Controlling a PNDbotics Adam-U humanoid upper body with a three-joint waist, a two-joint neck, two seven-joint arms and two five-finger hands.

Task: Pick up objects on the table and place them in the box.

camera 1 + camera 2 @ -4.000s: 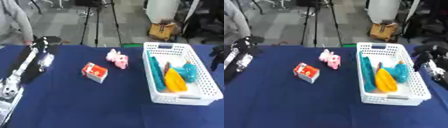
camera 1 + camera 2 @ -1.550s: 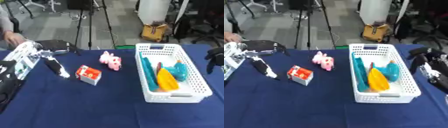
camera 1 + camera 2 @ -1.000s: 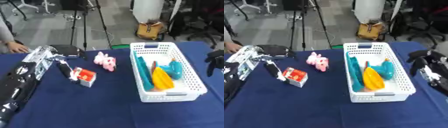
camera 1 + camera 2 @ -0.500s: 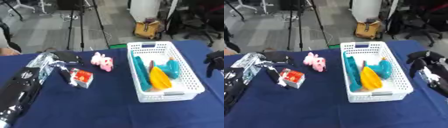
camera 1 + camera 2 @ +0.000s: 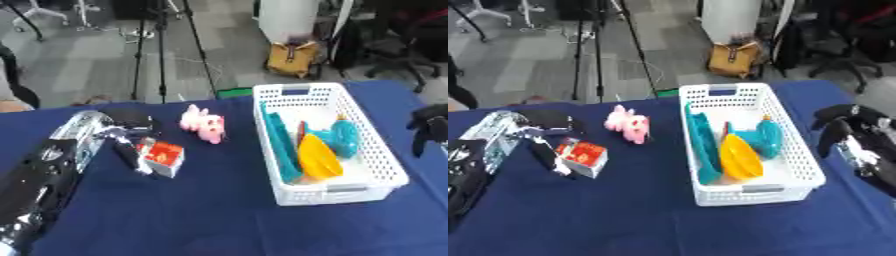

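Left eye view: left hand (image 5: 125, 131) fingers (image 5: 131, 155) spread open at red box (image 5: 163, 158), grip unclear.

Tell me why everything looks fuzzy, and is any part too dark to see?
Left eye view: the whole picture is soft, so the pink toy and the red box have smeared edges, and the left robot hand is a dark blur. Right eye view: the same softness; the right robot hand is black with little detail. The white basket looks bright but not glaring.
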